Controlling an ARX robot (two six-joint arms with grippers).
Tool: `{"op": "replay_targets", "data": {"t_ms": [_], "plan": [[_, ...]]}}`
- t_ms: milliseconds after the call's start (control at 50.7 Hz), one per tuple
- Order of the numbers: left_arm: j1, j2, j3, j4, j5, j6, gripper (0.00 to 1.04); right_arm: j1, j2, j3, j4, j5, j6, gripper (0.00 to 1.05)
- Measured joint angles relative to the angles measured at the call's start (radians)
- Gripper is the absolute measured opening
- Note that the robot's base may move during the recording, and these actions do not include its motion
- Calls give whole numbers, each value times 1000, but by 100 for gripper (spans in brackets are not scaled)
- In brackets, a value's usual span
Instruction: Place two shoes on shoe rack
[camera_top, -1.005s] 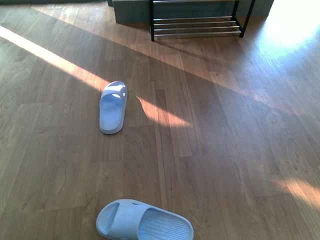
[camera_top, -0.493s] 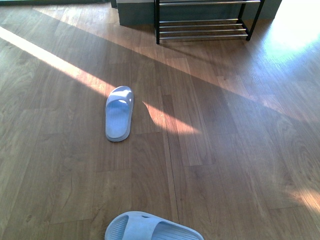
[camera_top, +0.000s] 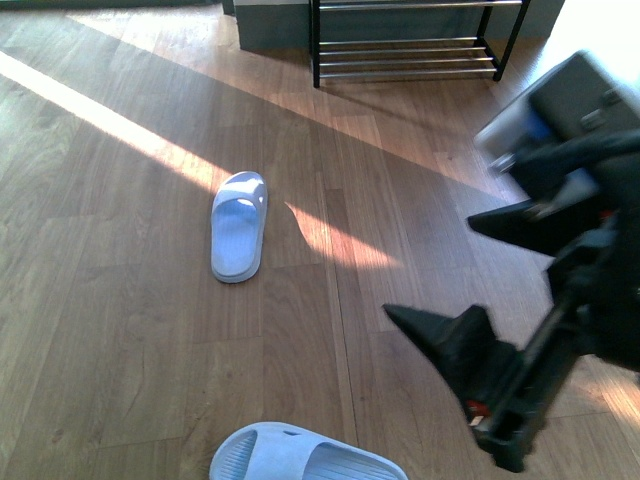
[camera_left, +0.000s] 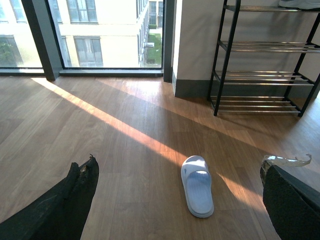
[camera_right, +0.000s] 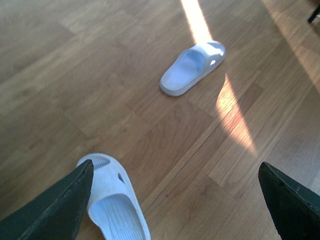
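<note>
Two pale blue slide sandals lie on the wood floor. One sandal (camera_top: 238, 226) is mid-floor, pointing toward the rack; it also shows in the left wrist view (camera_left: 197, 185) and the right wrist view (camera_right: 192, 67). The other sandal (camera_top: 305, 458) lies sideways at the near edge and shows in the right wrist view (camera_right: 116, 202). The shoe rack (camera_top: 410, 45) stands at the back; it shows in the left wrist view (camera_left: 265, 55). My right gripper (camera_top: 452, 276) is open, above the floor to the right of the near sandal. My left gripper (camera_left: 177, 200) is open, facing the far sandal. A grey shoe is partly in view on the rack.
A grey wall base (camera_top: 270, 25) stands left of the rack. Large windows (camera_left: 85, 32) run along the back left. Sunlight stripes cross the floor.
My right arm has come into the front view from the right, gripper open. The view itself has stayed as it was half a second ago. The sandals have not moved.
</note>
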Motion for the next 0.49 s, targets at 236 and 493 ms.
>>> {"op": "replay_targets", "data": {"t_ms": [236,493], "plan": [[0,0,0,0,0,0,95,46,425,161,147,7,-149,96],[0,0,0,0,0,0,95,2,753,386,177,13,-166,96]]}}
